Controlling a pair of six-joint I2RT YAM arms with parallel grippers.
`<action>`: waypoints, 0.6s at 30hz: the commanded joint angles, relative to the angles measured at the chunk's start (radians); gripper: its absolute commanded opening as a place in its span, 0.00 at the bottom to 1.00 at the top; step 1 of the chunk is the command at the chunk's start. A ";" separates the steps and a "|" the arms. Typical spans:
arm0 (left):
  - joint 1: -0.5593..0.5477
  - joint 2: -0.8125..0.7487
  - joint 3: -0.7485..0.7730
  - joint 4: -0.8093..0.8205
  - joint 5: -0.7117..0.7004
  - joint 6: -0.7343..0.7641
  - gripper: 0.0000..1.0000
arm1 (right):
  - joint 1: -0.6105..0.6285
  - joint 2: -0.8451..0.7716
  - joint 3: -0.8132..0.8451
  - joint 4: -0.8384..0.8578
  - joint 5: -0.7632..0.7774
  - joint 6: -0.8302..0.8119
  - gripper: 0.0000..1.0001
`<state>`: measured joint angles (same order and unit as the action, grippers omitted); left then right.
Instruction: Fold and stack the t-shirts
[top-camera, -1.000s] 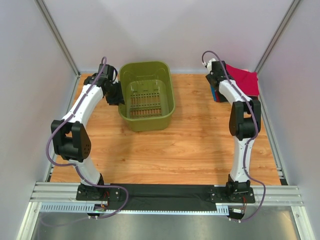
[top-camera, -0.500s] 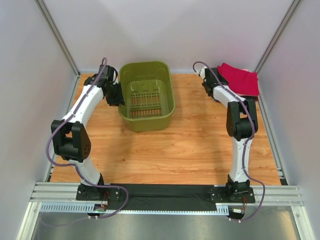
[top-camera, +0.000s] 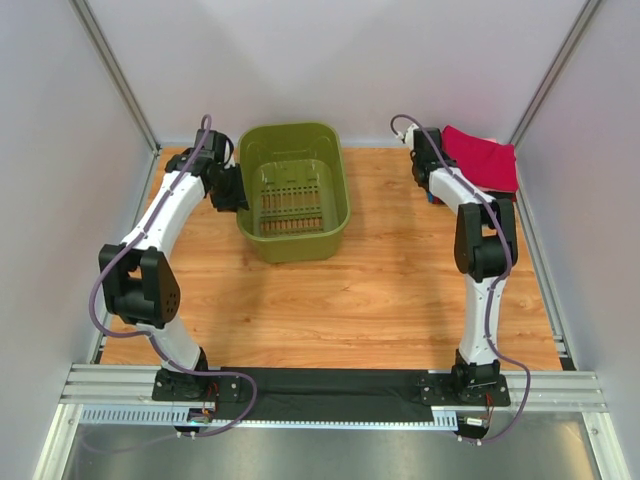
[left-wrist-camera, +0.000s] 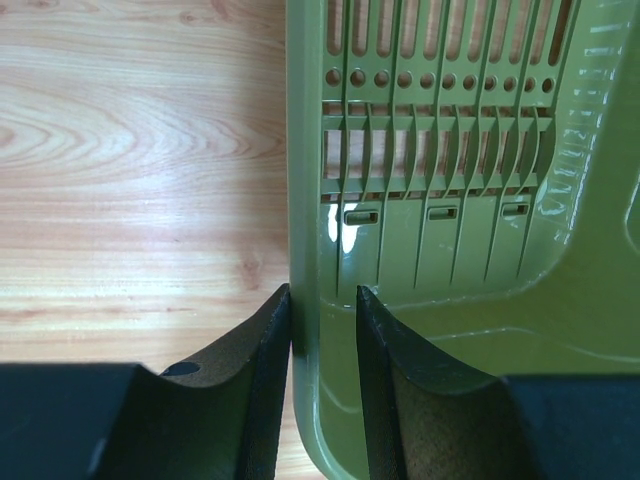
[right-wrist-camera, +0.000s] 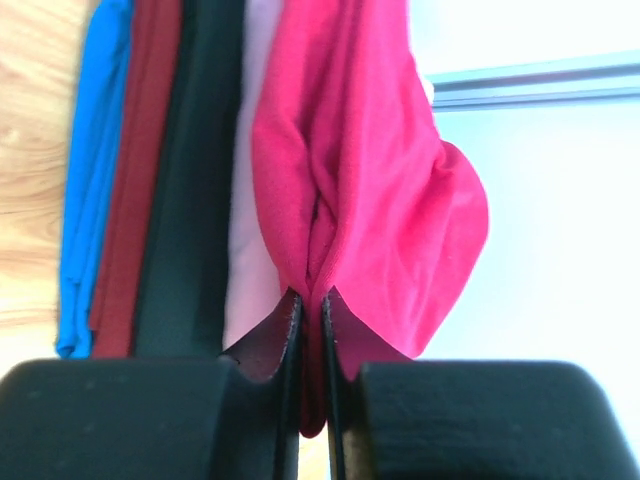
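Note:
The crimson-red t-shirt lies on top of the stack at the back right corner. In the right wrist view its bunched edge is pinched between my right gripper, which is shut on it. Below it in the stack sit a pale pink layer, a black one, a dark red one and a blue one. My right gripper is at the stack's left edge. My left gripper is part open astride the rim of the olive-green basket.
The olive-green basket stands at the back centre with nothing in it, and my left gripper is on its left wall. White enclosure walls and metal posts close in the sides and back. The stack sits close to the right wall.
My right gripper has shifted at the stack's left edge and closed on the edge of the crimson-red t-shirt. My left gripper has stayed part open astride the basket rim.

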<state>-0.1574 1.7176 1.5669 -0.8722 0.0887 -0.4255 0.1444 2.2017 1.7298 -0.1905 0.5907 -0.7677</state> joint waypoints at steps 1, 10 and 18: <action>-0.002 -0.061 0.001 0.009 0.013 -0.015 0.39 | -0.031 -0.091 0.066 -0.024 -0.020 0.070 0.04; -0.002 -0.065 -0.011 0.021 0.034 -0.033 0.39 | -0.072 -0.129 0.059 -0.070 -0.061 0.137 0.00; -0.002 -0.066 -0.010 0.021 0.040 -0.039 0.38 | -0.072 -0.131 0.051 -0.156 -0.202 0.211 0.02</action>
<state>-0.1574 1.7069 1.5578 -0.8711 0.1017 -0.4461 0.0696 2.1246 1.7573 -0.2962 0.4706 -0.6277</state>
